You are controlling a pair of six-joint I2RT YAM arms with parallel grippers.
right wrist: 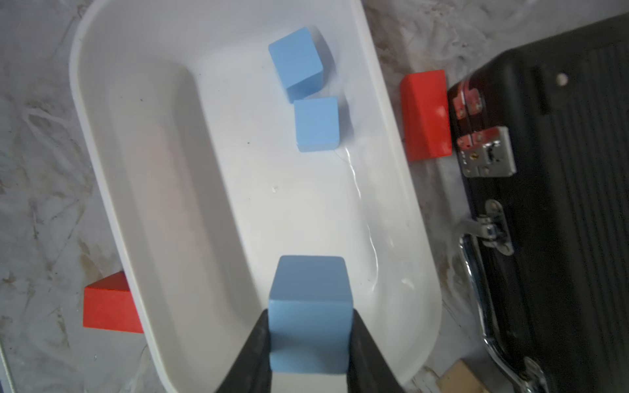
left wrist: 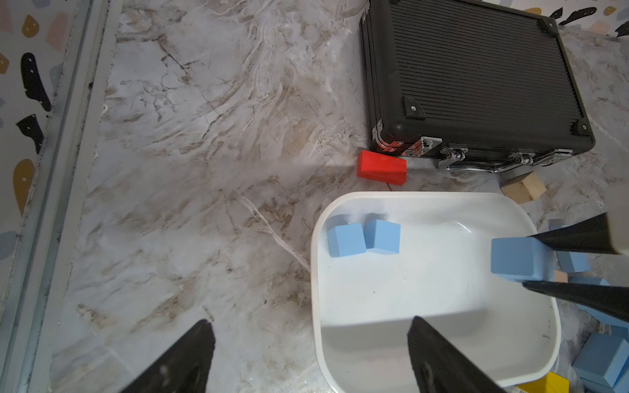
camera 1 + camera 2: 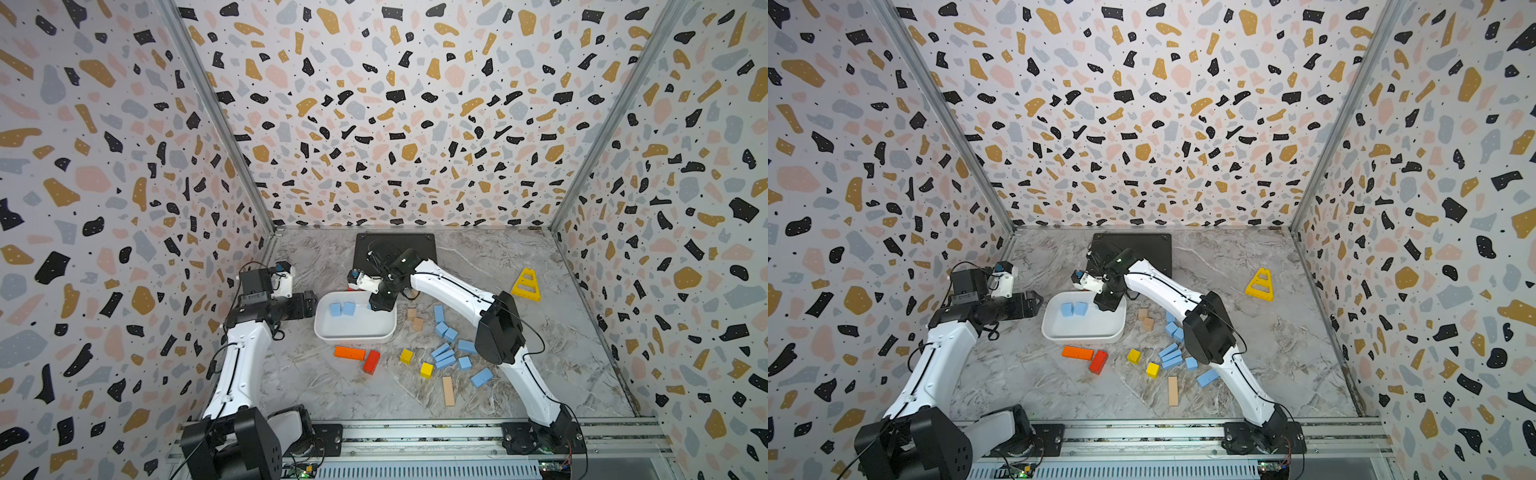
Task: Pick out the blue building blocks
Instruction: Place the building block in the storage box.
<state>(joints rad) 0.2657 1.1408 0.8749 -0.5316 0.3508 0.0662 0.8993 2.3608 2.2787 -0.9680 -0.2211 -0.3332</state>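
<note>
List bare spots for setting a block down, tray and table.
White tray: bare except two blue cubes by its far wall. Table: open between the orange block and front rail, and around the yellow triangle. Crowded: the blue pile right of the tray, under the right arm.

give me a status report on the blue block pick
Right end effector shut on blue block, over white tray. Left end effector open, empty, at tray's edge. Two blue cubes in tray; drop path clear.
</note>
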